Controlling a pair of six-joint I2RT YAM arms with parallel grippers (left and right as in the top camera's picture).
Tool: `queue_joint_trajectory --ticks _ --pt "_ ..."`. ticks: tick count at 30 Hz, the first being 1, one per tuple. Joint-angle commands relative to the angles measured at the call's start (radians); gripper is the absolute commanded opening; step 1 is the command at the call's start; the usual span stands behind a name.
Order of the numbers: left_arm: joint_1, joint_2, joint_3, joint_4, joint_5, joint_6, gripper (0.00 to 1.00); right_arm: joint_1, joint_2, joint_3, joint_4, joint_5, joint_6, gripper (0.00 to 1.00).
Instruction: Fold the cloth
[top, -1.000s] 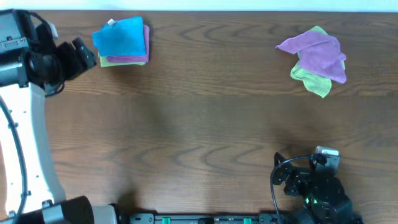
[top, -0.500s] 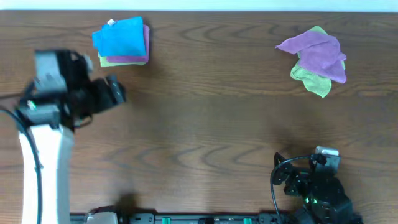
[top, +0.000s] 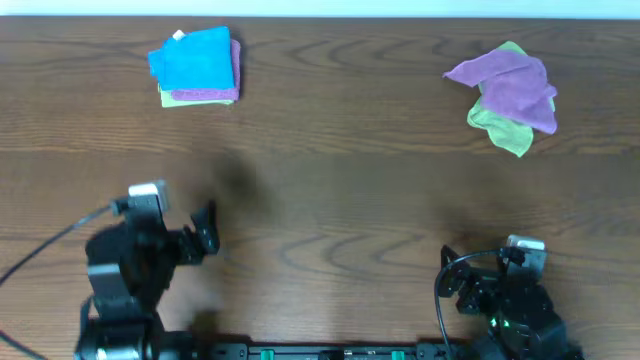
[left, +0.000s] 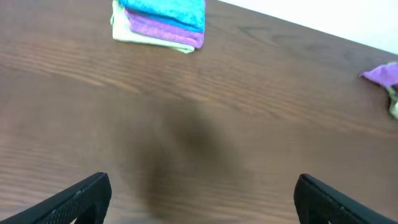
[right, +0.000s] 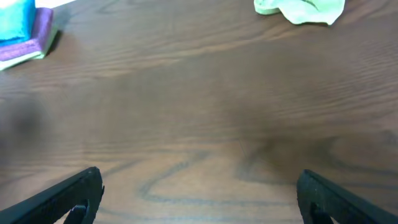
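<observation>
Now I am bringing the left gripper (top: 205, 232) back toward its base. A second ago it was sitting just beside the cloth stack; it is now lying well short of it, a little farther forward than the parked right gripper (top: 448, 268). The left wrist view is showing its fingers spread wide with only bare table (left: 199, 124) between them. The right gripper is likewise standing wide open and carrying nothing. The sky-blue cloth (top: 195, 58) is resting far ahead of the left gripper and slightly to its left. It is lying as a compact folded square on top of a folded purple cloth (top: 234, 90) and a folded light green cloth (top: 172, 99), unmoved across the three overhead views. A crumpled purple cloth (top: 505, 82) is lying over a crumpled green cloth (top: 508, 132) far ahead of the right gripper. I am judging the fold complete and this retreat the closing move.
</observation>
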Motion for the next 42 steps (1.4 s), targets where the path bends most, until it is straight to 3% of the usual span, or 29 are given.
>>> queue_joint_trajectory --ticks 1,6,14,32,42 --pt "-0.001 -0.112 -0.09 0.004 -0.019 0.132 0.95 -0.007 -0.006 0.002 -0.002 0.013 0.016 0.99" --pt "0.0 -0.253 -0.219 0.002 -0.02 0.204 0.95 -0.007 -0.006 0.002 -0.002 0.013 0.016 0.99" --pt "0.001 -0.338 -0.32 -0.01 -0.137 0.209 0.95 -0.007 -0.006 0.002 -0.002 0.013 0.016 0.99" --pt "0.001 -0.42 -0.324 -0.167 -0.175 0.277 0.95 -0.007 -0.006 0.002 -0.002 0.013 0.016 0.99" --pt "0.0 -0.449 -0.362 -0.179 -0.166 0.283 0.95 -0.007 -0.006 0.002 -0.002 0.013 0.016 0.99"
